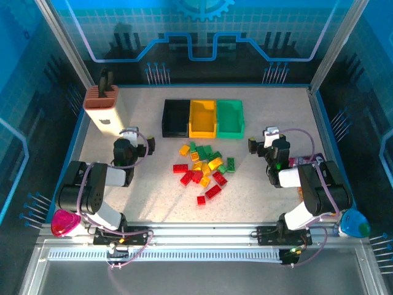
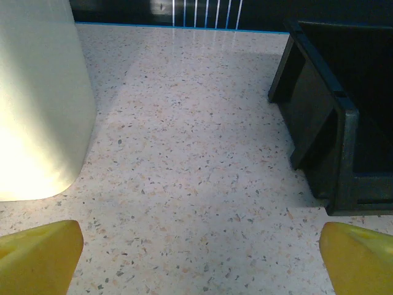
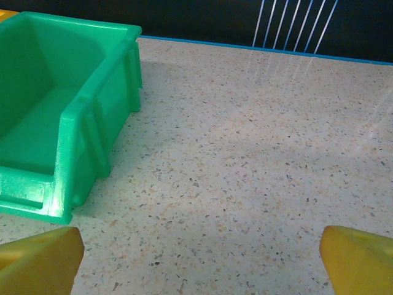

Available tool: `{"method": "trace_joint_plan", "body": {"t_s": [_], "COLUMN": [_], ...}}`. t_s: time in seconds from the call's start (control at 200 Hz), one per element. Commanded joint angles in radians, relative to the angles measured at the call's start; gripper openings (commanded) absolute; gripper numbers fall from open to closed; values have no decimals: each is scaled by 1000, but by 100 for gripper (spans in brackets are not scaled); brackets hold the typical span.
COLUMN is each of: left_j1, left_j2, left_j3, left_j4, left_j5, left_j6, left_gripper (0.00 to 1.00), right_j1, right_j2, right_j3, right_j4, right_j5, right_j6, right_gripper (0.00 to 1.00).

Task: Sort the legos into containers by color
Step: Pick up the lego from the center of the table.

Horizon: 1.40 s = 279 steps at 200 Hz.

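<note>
Several red, yellow and green legos (image 1: 204, 169) lie in a loose pile at the table's middle. Behind them stand three containers in a row: black (image 1: 175, 118), yellow (image 1: 202, 118) and green (image 1: 229, 118). My left gripper (image 1: 136, 139) hovers left of the pile, open, with bare table between its yellow fingertips (image 2: 38, 255). The black container (image 2: 344, 123) is ahead to its right. My right gripper (image 1: 265, 139) sits right of the pile, open, with only table between its fingertips (image 3: 359, 255). The green container (image 3: 58, 126) stands ahead to its left.
A tall beige block with a brown slotted top (image 1: 102, 106) stands at the back left, close to my left gripper (image 2: 198, 270) as a pale wall (image 2: 40, 98). Blue rails edge the table (image 1: 147, 196). Bare table lies ahead of my right gripper (image 3: 198, 264).
</note>
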Motion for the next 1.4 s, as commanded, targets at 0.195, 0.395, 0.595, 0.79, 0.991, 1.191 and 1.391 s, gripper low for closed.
{"method": "trace_joint_plan", "body": {"t_s": [0.195, 0.395, 0.595, 0.79, 0.991, 1.191, 1.391], "left_j1": [11, 12, 11, 12, 13, 17, -83], "left_j2": [-13, -14, -14, -14, -14, -15, -248], "left_j3": [18, 17, 17, 18, 18, 20, 71], "left_j4": [0, 0, 0, 1, 0, -6, -267], "left_j5": [23, 22, 24, 23, 27, 33, -273], "left_j6": [1, 1, 1, 1, -1, -2, 6], "left_gripper": [99, 99, 99, 99, 99, 99, 99], "right_j1": [-25, -25, -25, -26, -24, -26, 60], "right_j2": [-8, -9, -8, -8, -9, -8, -224], "right_j3": [26, 25, 24, 25, 27, 29, 66], "right_j4": [-18, -17, -17, -17, -18, -23, -255], "right_j5": [-43, -43, -43, -43, -49, -59, -43], "right_j6": [-7, -9, -8, -9, -15, -14, -113], "right_gripper": [100, 100, 100, 100, 100, 100, 100]}}
